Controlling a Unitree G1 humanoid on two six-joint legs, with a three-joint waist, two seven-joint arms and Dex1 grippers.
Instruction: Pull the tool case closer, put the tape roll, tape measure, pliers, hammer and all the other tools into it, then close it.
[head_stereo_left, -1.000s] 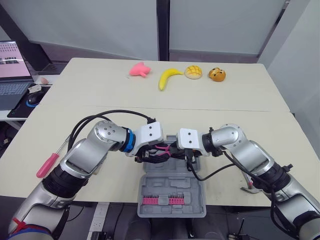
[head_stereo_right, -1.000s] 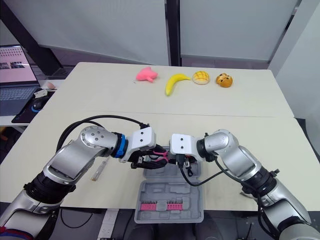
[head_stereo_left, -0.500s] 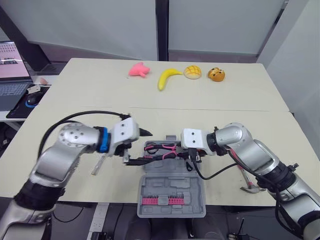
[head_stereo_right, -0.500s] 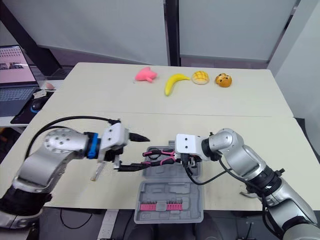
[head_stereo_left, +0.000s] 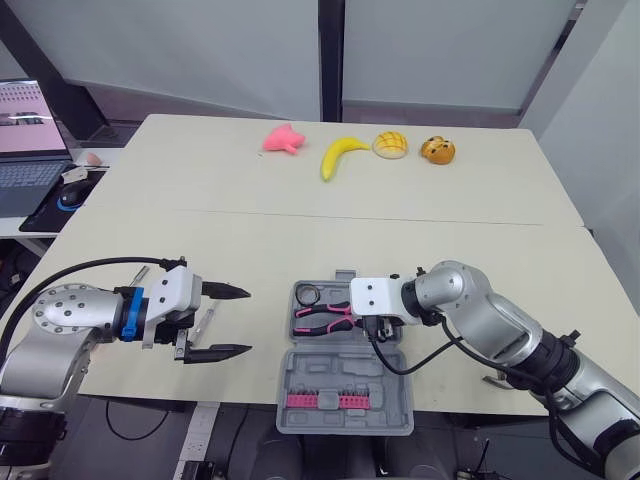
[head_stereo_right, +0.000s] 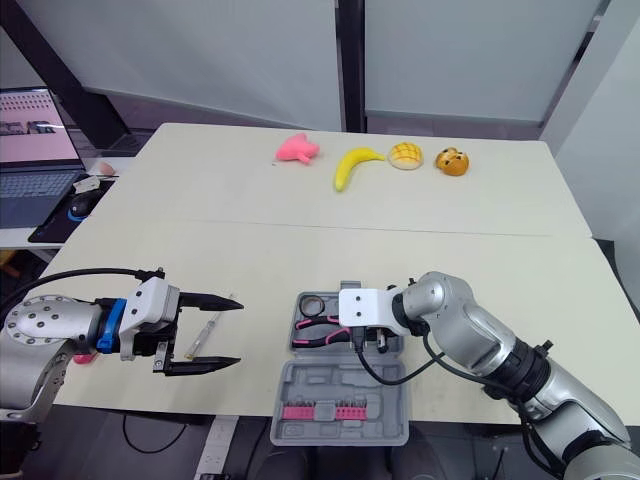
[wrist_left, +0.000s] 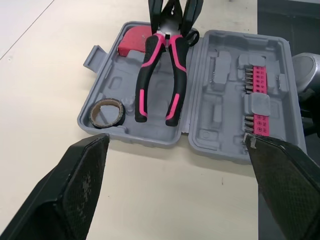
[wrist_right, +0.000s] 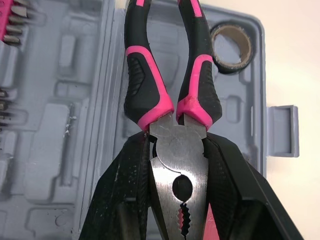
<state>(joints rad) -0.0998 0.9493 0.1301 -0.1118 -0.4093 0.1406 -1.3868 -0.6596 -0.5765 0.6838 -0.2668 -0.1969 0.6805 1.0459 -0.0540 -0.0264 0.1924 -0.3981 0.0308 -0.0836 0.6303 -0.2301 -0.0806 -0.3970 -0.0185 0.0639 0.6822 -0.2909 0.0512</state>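
Right arm bent in over the tool case (head_stereo_left: 345, 385); my right gripper (wrist_right: 177, 147) clamps the pliers (wrist_right: 142, 85) by the head, inside the case. My left gripper (head_stereo_left: 246, 321) hovers left of the case, fingers spread.

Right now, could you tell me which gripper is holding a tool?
The right gripper, shut on the pliers in the case; the left gripper is open and empty.

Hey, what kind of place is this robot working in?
Probably an office or robotics lab: pale beige tables pushed together, an open laptop off to one side, and a yellow toy banana laid out like a test prop.
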